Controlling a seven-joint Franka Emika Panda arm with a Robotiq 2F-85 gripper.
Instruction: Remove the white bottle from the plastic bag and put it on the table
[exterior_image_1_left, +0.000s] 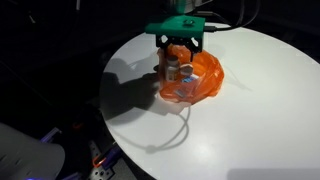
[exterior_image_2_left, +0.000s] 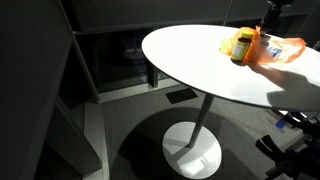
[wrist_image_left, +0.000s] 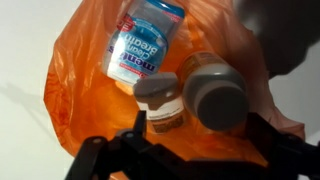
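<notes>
An orange plastic bag (wrist_image_left: 80, 95) lies open on the round white table (exterior_image_1_left: 250, 120). In the wrist view it holds a white bottle with a blue label (wrist_image_left: 145, 40) lying at its far end, a small white bottle with a grey cap and brown label (wrist_image_left: 162, 105), and a clear, whitish bottle with a grey cap (wrist_image_left: 218, 95). My gripper (wrist_image_left: 190, 150) hangs just above the bag with its fingers spread wide and nothing between them. In both exterior views the gripper (exterior_image_1_left: 181, 52) is over the bag (exterior_image_1_left: 200, 80) (exterior_image_2_left: 282, 50). A dark bottle (exterior_image_2_left: 241, 47) with a yellow cap stands against the bag's side.
The table (exterior_image_2_left: 200, 60) stands on a single pedestal with a round foot (exterior_image_2_left: 192, 150). The thin shadow of a cable (exterior_image_1_left: 175, 135) curls on the tabletop near the front edge. Dark floor and a wall panel surround the table.
</notes>
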